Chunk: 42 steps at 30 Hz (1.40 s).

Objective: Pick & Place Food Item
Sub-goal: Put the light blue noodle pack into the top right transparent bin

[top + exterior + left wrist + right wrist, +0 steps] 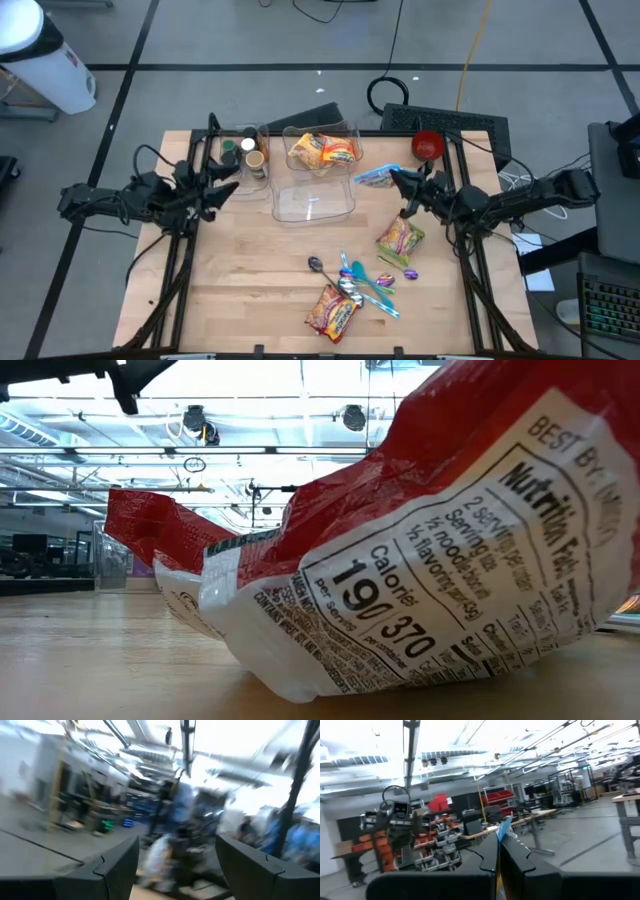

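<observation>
Blue-and-clear wrapping marks the snack packet point(376, 176) pinched in the clenched jaws of the right gripper point(397, 181), seen from above, the packet jutting out beyond the fingertips toward the clear plastic bin point(315, 195). Inside that bin, well ahead of the jaws, lies a yellow-and-red noodle pack point(323, 152). A green-and-red food pouch point(400, 240) rests on the wooden table point(240, 280) just beside the right arm, alongside its jaws. The left gripper point(228, 180) hovers at the opposite side of the bin, jaws released and holding nothing, with small jars point(251, 155) just beside its tips.

From table height, a red-and-white noodle packet point(420, 570) fills the foreground, nutrition panel facing the camera; neither gripper's jaws can be made out here.

The left wrist camera shows its two dark fingers point(112, 865) spread apart with only blurred room between them.

The right wrist camera shows a sliver of the blue packet point(504, 829) standing up from between its own fingers point(520, 865), which are pressed together on it
</observation>
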Each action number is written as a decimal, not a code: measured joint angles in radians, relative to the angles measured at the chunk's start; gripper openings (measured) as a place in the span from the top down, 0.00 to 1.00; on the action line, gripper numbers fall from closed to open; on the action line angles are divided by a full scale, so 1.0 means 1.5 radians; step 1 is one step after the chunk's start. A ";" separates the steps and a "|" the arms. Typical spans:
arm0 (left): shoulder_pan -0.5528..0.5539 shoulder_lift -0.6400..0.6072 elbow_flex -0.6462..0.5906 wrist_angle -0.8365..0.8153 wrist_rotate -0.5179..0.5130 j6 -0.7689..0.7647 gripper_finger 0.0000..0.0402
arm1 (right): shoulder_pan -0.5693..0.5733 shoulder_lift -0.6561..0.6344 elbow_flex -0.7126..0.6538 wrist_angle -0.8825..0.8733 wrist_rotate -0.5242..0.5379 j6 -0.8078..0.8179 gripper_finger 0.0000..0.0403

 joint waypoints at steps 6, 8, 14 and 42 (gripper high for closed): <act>0.000 0.073 0.000 0.026 -0.099 0.136 0.32 | -0.067 0.034 0.000 0.015 -0.118 0.079 1.00; 0.000 0.131 0.000 0.082 -0.098 0.134 0.32 | -0.079 0.048 0.000 0.032 -0.137 0.093 1.00; 0.003 0.325 0.009 0.304 -0.094 0.154 0.32 | -0.085 0.088 0.000 0.105 -0.141 0.095 1.00; 0.018 0.909 0.400 0.245 -0.028 0.268 0.33 | -0.083 0.144 0.032 0.140 -0.211 0.093 1.00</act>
